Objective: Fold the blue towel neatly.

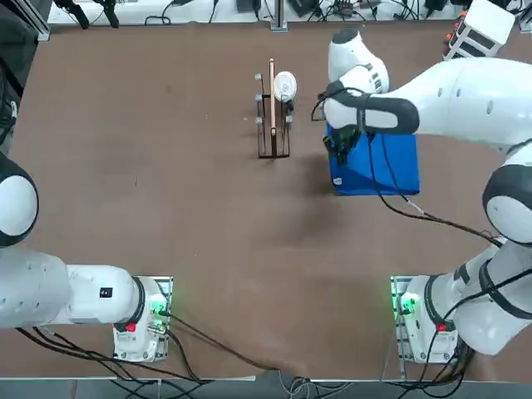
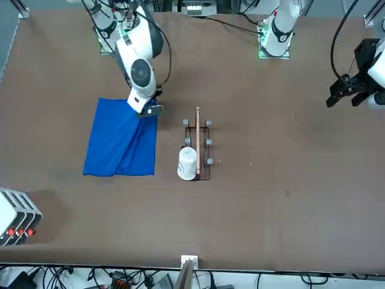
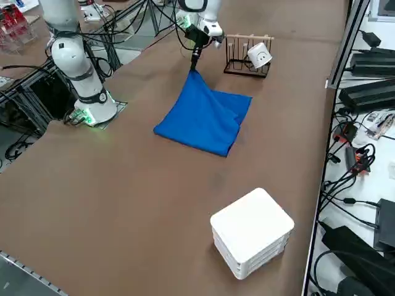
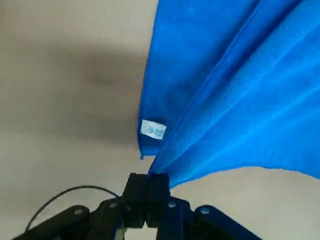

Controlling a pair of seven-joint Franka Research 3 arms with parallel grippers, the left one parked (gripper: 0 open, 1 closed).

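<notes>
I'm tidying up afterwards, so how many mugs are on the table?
1. The white mug is tipped over at the dark wire rack, beside the blue towel. Others could be hidden behind the robot's arms.

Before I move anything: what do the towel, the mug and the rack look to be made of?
Towel: soft matte cloth, likely microfiber; it drapes in folds from the right gripper, shut on it.
Mug: smooth and white, probably glazed ceramic, though plastic is possible.
Rack: thin dark bars, likely coated metal wire; the pale tan rod looks like wood.
</notes>
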